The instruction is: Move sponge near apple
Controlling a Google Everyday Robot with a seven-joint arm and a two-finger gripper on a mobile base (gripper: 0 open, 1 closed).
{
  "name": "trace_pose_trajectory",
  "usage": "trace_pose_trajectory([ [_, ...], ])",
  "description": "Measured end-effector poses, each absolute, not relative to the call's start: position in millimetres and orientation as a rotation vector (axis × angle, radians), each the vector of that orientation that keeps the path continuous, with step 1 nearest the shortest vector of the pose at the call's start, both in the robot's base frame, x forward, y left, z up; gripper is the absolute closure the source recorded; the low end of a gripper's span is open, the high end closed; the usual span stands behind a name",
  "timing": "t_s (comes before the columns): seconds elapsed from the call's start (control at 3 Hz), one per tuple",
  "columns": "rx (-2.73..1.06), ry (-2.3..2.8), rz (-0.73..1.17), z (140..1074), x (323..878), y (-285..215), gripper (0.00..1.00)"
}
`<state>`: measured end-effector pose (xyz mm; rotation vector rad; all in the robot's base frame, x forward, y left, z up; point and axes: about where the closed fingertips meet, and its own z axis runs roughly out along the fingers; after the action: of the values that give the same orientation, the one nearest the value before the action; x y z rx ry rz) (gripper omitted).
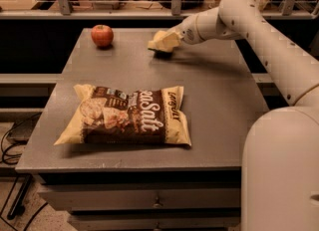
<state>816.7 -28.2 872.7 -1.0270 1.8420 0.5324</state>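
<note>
Sponge: pale yellow block low over the far part of the table, right of the apple, near it but apart.
Apple: red, at the table's far left corner.
Gripper: cream, reaching in from the right, pinching the sponge.
Chip bag: flat on the table's near half, well apart from both.

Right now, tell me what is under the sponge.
Only grey table shows under the sponge, gripped by the hand near the far edge. Whether it touches down is hidden.
</note>
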Motion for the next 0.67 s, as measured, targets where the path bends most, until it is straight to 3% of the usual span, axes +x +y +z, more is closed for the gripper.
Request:
trace_pose_trajectory([
  [0.67,-1.150,1.740,0.559,892,788,27,1.00],
])
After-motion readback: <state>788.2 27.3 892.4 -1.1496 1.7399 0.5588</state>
